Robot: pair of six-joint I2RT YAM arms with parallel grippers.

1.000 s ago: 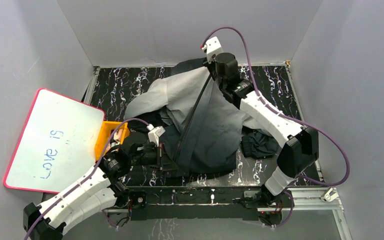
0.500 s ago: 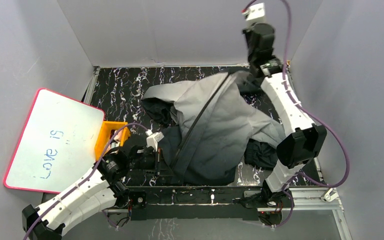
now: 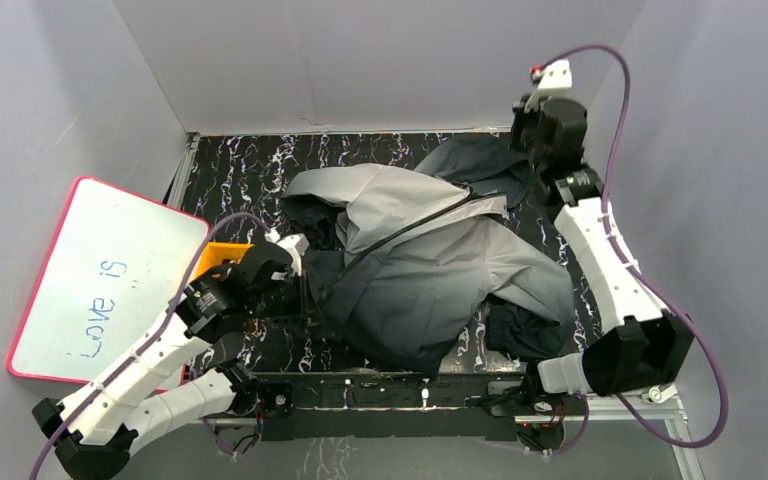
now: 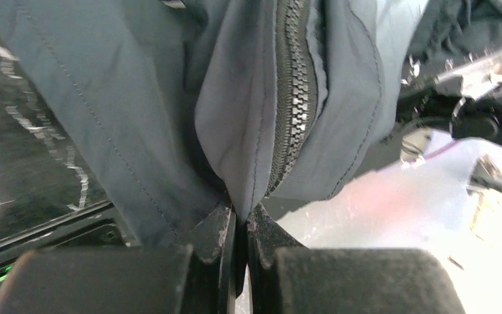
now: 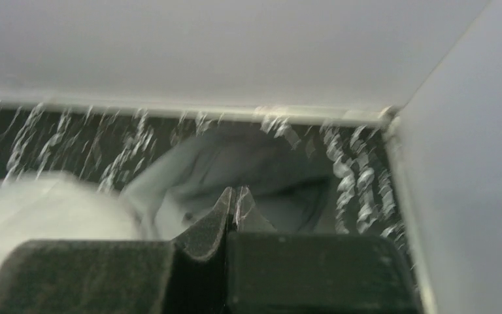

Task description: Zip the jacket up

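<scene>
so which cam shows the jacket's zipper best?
Left wrist: the zipper is close up, teeth sharp, just above the left gripper shut on the jacket. Top external shows only a thin dark line; right wrist is blurred, no zipper visible.

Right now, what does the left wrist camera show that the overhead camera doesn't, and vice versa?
Only the left wrist view: the zipper close enough to see its teeth, and the left pincer pinched shut on a fold of the jacket beside it. Only the overhead view: the whole jacket lying crumpled, the right arm stretched to the far right corner, and an orange box at the left. Both: the jacket, its zipper, and the black marbled table.
</scene>
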